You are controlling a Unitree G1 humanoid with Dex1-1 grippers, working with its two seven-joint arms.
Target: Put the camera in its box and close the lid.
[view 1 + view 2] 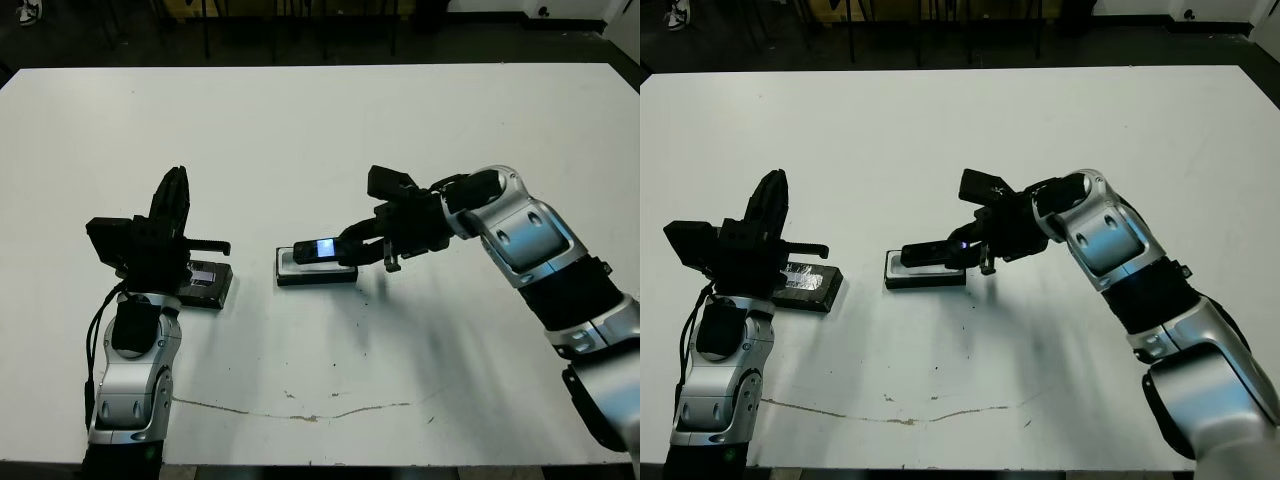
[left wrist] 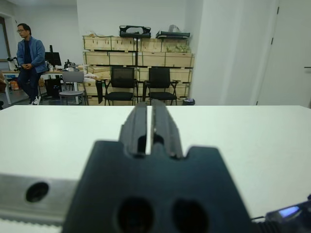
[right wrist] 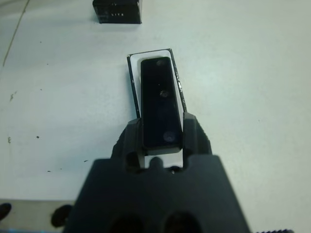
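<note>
On my right wrist feed, the right pincer (image 3: 160,138) has its two fingers clamped on the near end of the camera (image 3: 157,101), one on each long side. The camera lies lengthwise directly over the white-lined box (image 3: 156,85); I cannot tell whether it is seated or just above it. Further along that view sits the lid (image 3: 117,11), well apart from the box.

From the head view, my right arm reaches in from the right, forearm angled across toward the tabletop's (image 1: 320,140) middle, wrist bent down to the box. My left pincer (image 1: 172,205) is raised above the lid (image 1: 207,283) with its fingers pressed together, gripping nothing, the forearm upright near the front edge.

Beyond the white tabletop I see black chairs (image 2: 138,85), stacked wooden crates (image 2: 138,52), and a person (image 2: 28,56) standing at a desk.
</note>
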